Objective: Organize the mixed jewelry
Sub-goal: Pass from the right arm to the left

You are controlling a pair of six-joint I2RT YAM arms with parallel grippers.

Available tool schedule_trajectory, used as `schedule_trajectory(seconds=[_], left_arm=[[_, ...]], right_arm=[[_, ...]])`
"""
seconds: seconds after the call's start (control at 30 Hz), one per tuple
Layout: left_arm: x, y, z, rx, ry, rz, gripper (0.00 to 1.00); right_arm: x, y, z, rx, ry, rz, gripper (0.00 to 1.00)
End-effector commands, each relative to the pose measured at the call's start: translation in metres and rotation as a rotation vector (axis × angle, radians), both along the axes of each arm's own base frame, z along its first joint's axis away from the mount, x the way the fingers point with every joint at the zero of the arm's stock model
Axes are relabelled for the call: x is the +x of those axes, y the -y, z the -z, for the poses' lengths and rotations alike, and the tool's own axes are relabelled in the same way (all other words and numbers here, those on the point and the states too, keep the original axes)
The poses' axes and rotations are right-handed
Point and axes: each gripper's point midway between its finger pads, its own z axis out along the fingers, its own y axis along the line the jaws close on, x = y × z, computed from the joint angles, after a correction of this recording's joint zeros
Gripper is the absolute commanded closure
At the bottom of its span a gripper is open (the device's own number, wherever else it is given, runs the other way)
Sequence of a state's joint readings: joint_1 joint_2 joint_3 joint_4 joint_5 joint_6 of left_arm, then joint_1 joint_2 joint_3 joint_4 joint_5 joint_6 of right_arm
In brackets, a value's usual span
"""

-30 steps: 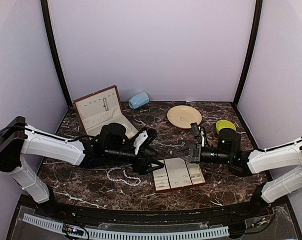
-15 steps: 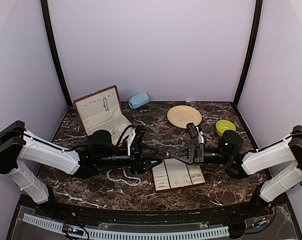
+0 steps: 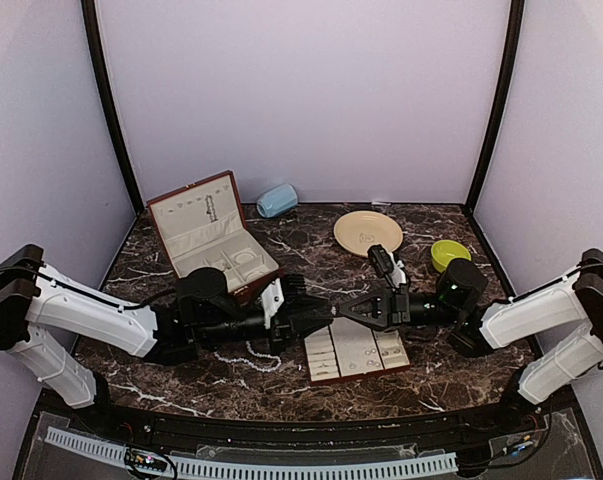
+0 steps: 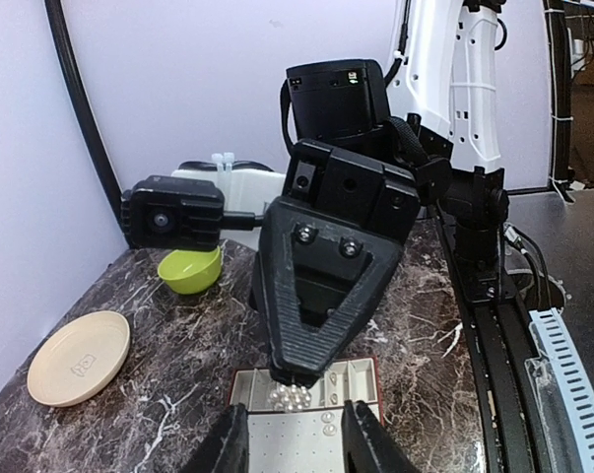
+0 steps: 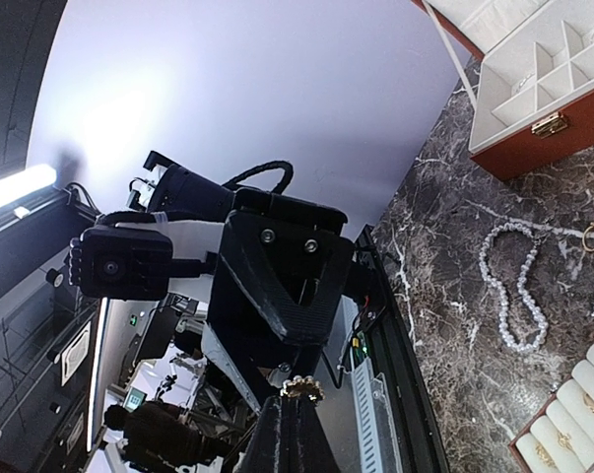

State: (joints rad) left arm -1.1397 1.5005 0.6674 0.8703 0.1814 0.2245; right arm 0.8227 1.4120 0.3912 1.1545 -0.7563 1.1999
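Observation:
My right gripper (image 3: 339, 314) is shut on a small gold piece with a cluster of white pearl beads (image 5: 301, 386), held high above the cream slotted tray (image 3: 358, 352). My left gripper (image 3: 317, 320) faces it tip to tip. In the left wrist view its fingers (image 4: 231, 445) stand apart on either side of the pearl cluster (image 4: 295, 397), not touching it. The long pearl strand (image 3: 257, 358) lies on the table under the left arm, with a gold ring (image 5: 593, 236) close by. Several small pieces sit in the tray's slots.
The open red-brown box (image 3: 209, 238) with cream lining stands at the back left. A cream plate (image 3: 368, 232), a green bowl (image 3: 448, 252) and a light blue object (image 3: 277, 200) sit along the back. The two arms meet over the table's middle.
My left arm has risen a little, and its fingers have narrowed. The right gripper has risen slightly, still shut on the pearl piece.

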Motion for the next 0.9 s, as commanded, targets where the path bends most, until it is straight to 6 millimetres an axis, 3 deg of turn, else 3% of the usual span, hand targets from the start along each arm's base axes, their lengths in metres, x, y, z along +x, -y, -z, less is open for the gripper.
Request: schedule_trajectory(seconds=[0.0, 0.23, 0.87], left_arm=[[0.003, 0.008, -0.019, -0.018, 0.114, -0.019, 0.68], [0.001, 0.012, -0.019, -0.013, 0.132, -0.012, 0.75], [-0.002, 0.017, -0.008, 0.021, 0.161, -0.002, 0.7]], right_arm=[[-0.005, -0.004, -0.018, 0.052, 0.034, -0.034, 1.0], [-0.007, -0.005, -0.019, 0.052, 0.034, -0.041, 1.0], [-0.005, -0.004, -0.021, 0.062, 0.033, -0.028, 1.0]])
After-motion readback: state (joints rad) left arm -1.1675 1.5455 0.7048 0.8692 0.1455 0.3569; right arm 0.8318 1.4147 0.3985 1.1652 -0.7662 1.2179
